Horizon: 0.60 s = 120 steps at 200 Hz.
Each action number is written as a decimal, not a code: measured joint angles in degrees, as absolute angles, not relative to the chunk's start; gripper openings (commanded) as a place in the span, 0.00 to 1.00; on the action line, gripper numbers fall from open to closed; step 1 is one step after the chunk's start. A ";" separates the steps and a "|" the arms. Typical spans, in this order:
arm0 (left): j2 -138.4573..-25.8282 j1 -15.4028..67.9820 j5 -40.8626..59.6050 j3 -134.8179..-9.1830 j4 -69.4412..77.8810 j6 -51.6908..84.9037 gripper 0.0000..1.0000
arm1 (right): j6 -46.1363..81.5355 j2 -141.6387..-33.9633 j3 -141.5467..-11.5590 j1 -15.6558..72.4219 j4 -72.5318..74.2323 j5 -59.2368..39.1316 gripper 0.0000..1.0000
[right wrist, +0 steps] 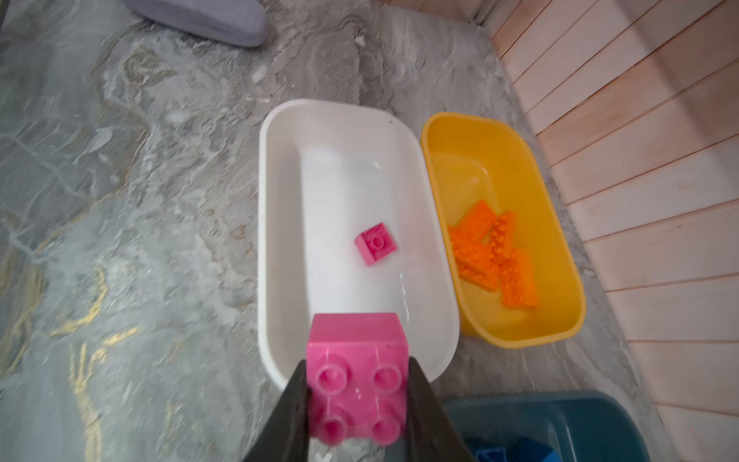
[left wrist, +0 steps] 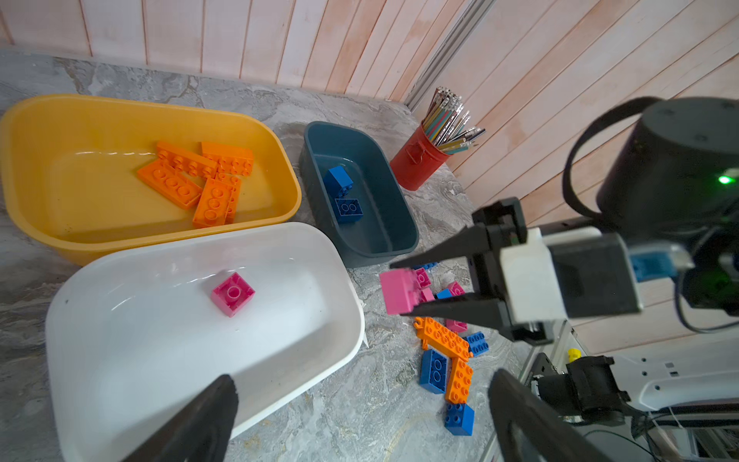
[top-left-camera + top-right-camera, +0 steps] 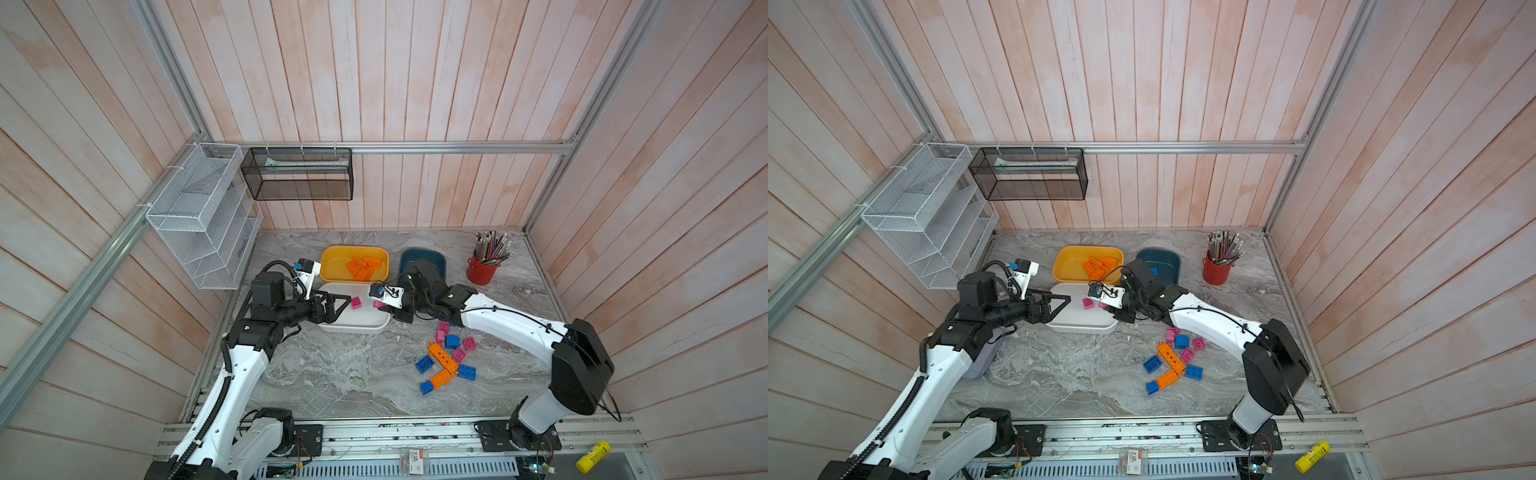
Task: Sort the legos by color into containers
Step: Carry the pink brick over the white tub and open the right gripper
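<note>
Lab rig: aluminium frame (image 3: 415, 147), panelled walls (image 3: 415, 62)

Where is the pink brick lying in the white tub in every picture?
In a top view: pink brick, middle of the white tub.
In a top view: pink brick, same place.
Left wrist: pink brick on the tub floor.
Right wrist: pink brick on the tub floor.
Shared landmark: the white tub around it.

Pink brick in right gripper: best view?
Right wrist view: the pink brick is close, studs facing, clamped in the right gripper. Left wrist shows its side; both top views show only a sliver.
</note>
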<state>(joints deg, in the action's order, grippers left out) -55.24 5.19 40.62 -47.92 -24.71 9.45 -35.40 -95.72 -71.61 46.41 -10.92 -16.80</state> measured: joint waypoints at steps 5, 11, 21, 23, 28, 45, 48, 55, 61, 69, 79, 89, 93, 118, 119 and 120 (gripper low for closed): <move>-54.81 5.04 40.23 -47.94 -25.04 9.43 1.00 | -35.33 -97.54 -72.93 46.33 -10.09 -17.37 0.30; -54.37 4.89 39.94 -47.94 -25.34 9.43 1.00 | -35.31 -99.48 -74.19 46.33 -9.52 -18.06 0.30; -53.67 4.51 39.72 -47.94 -25.96 9.43 1.00 | -35.29 -103.20 -76.20 46.35 -8.43 -19.49 0.30; -53.58 4.45 39.70 -47.94 -26.11 9.43 1.00 | -35.27 -103.88 -76.58 46.37 -8.14 -19.55 0.30; -53.32 4.25 39.64 -47.94 -26.28 9.45 1.00 | -35.16 -105.60 -77.38 46.41 -7.62 -20.25 0.30; -52.75 3.66 39.64 -47.90 -26.70 9.47 1.00 | -34.44 -111.50 -80.66 46.41 -6.35 -22.50 0.30; -52.66 3.60 39.68 -47.88 -26.74 9.50 1.00 | -34.35 -112.60 -81.38 46.41 -6.28 -23.07 0.30; -52.53 3.44 39.79 -47.86 -26.85 9.56 1.00 | -34.11 -114.98 -83.26 46.48 -6.17 -24.01 0.30; -52.40 3.38 39.83 -47.77 -26.87 9.67 1.00 | -34.00 -116.95 -84.84 46.54 -6.00 -24.71 0.30; -52.27 3.33 39.90 -47.70 -27.00 9.69 1.00 | -33.82 -119.37 -86.89 46.74 -5.63 -25.43 0.30; -52.14 3.31 40.03 -47.62 -27.18 9.72 1.00 | -33.54 -121.64 -88.75 47.07 -5.15 -26.00 0.30; -52.01 3.31 40.03 -47.55 -27.27 9.72 1.00 | -33.06 -123.70 -90.52 47.46 -4.75 -26.48 0.31; -51.96 3.31 40.03 -47.55 -27.31 9.72 1.00 | -32.88 -124.42 -91.22 47.62 -4.67 -26.57 0.31; -51.94 3.27 40.05 -47.51 -27.44 9.72 1.00 | -32.21 -128.57 -95.90 48.23 -4.25 -26.44 0.40; -51.94 3.27 40.05 -47.51 -27.46 9.72 1.00 | -32.12 -128.73 -96.09 48.23 -4.23 -26.35 0.41; -51.94 3.27 40.05 -47.51 -27.46 9.69 1.00 | -32.08 -128.81 -96.18 48.23 -4.25 -26.30 0.42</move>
